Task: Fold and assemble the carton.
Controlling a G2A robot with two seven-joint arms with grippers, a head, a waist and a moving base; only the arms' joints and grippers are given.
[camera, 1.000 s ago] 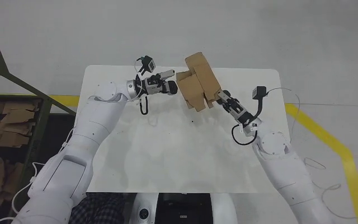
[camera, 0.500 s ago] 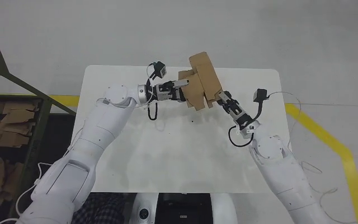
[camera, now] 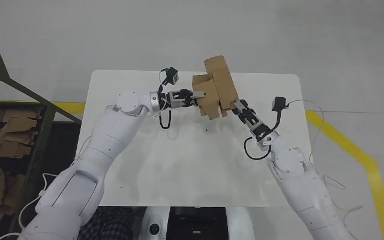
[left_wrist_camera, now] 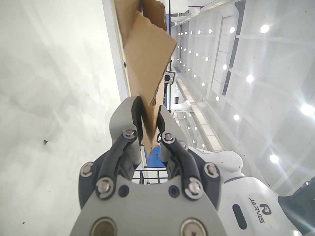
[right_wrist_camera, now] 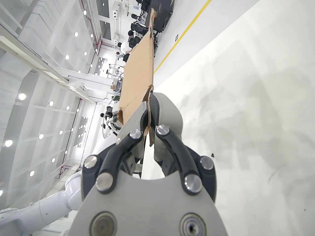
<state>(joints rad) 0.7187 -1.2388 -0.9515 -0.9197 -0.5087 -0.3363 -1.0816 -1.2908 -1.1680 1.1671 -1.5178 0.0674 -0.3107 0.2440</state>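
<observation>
A brown cardboard carton (camera: 215,85), partly unfolded with flaps sticking out, is held up over the far middle of the white table (camera: 180,174). My left gripper (camera: 193,98) sits at its left side, closing on a flap; in the left wrist view the carton (left_wrist_camera: 145,57) runs away from the gripper (left_wrist_camera: 147,115), and its torn edge lies between the pads. My right gripper (camera: 234,107) holds the carton's right lower edge. The right wrist view shows the gripper (right_wrist_camera: 148,114) pinching a thin panel of the carton (right_wrist_camera: 139,74) edge-on.
A small dark speck (camera: 207,128) lies on the table below the carton. Left of the table, flattened cardboard (camera: 18,129) is stacked in a green-framed rack. A yellow floor line (camera: 342,135) runs past the table's right side.
My left arm has moved a little right to the carton and is closing on its left flap. The right gripper kept its hold, and the carton shifted only slightly.
</observation>
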